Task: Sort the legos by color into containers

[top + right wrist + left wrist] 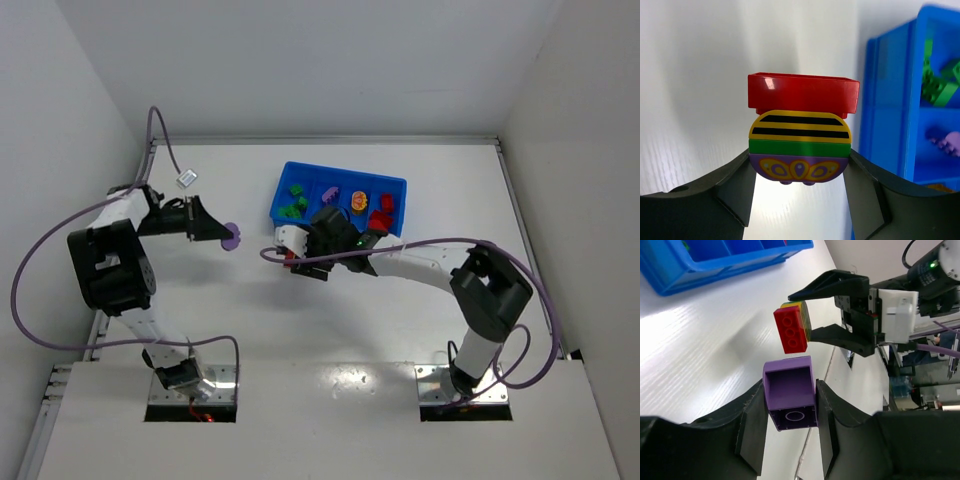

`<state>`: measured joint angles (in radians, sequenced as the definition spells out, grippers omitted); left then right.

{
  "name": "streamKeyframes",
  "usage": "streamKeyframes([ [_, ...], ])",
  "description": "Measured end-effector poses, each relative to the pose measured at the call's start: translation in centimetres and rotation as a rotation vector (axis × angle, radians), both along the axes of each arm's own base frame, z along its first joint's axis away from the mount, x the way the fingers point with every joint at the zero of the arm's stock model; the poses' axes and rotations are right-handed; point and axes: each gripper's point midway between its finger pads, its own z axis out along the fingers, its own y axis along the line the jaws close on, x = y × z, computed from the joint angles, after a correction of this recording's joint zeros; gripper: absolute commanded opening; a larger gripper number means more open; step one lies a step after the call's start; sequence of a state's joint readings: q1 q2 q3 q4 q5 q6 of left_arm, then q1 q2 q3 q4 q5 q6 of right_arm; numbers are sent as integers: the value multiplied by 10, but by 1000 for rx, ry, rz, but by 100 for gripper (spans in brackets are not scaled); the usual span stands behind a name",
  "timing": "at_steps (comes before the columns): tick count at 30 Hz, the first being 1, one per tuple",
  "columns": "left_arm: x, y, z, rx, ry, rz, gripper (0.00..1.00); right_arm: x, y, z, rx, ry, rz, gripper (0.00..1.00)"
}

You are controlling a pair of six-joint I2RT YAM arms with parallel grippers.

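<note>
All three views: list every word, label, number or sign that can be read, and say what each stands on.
No text can be read in any view.
White tag: too small to tell whether it bears any text.
Stacked lego clump in the right gripper: black stripes and a printed pattern only, no letters.
Purple lego in the left gripper: plain, no marking.

Top camera looks down from behind my bases (190,385) on the whole table (330,330). Left wrist camera faces my right gripper (802,315) closely; right wrist camera sits even closer. All show the tray (345,173).
</note>
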<state>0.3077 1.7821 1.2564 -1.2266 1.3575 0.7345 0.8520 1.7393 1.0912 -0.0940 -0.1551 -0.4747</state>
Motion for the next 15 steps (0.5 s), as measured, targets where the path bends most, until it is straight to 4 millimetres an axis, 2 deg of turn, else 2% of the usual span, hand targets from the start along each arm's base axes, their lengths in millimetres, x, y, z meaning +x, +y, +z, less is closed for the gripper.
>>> streamKeyframes([
  [2, 4, 6, 2, 1, -5, 11, 9, 0, -8, -6, -22, 8, -22, 3],
  [5, 18, 12, 10, 26, -44, 8, 9, 0, -13, -5, -28, 8, -38, 3],
  [8, 41, 22, 17, 103, -97, 30, 5, 3, -14, 2, -19, -8, -50, 3],
  [11, 64, 39, 13, 244, -120, 113, 3, 4, -14, 8, -12, -19, -58, 3],
  [15, 94, 58, 29, 348, -142, 250, 3, 7, -17, 9, -9, -22, -78, 3],
])
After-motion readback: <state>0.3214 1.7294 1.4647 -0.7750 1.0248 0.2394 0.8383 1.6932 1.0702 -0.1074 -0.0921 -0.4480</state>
